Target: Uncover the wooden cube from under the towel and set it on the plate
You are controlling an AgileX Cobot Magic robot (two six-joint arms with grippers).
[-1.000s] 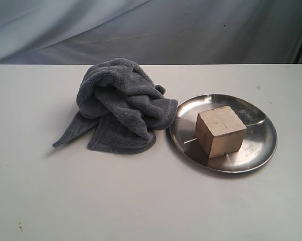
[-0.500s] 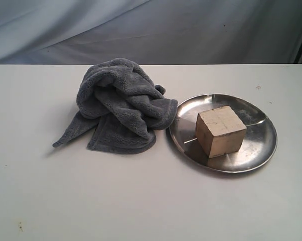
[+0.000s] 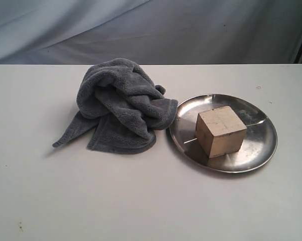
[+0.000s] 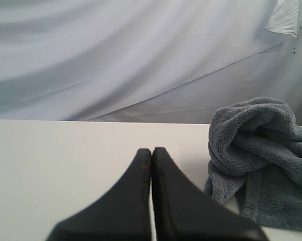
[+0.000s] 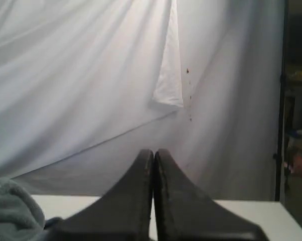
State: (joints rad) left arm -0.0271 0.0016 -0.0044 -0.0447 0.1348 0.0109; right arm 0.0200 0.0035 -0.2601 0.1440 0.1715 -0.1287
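Note:
The pale wooden cube (image 3: 220, 130) stands uncovered on the shiny silver plate (image 3: 256, 145) at the right of the exterior view. The dark grey towel (image 3: 121, 105) lies bunched in a heap just left of the plate, its edge touching the rim. Neither arm shows in the exterior view. In the left wrist view my left gripper (image 4: 151, 150) is shut with nothing in it, the towel (image 4: 261, 150) lying off to one side of it. My right gripper (image 5: 154, 152) is shut and empty too, with a bit of towel (image 5: 13, 208) at the frame's edge.
The white table (image 3: 141, 201) runs back to an edge in front of a hanging pale grey cloth backdrop (image 3: 151, 30). A dark stand (image 5: 284, 100) shows at the side of the right wrist view.

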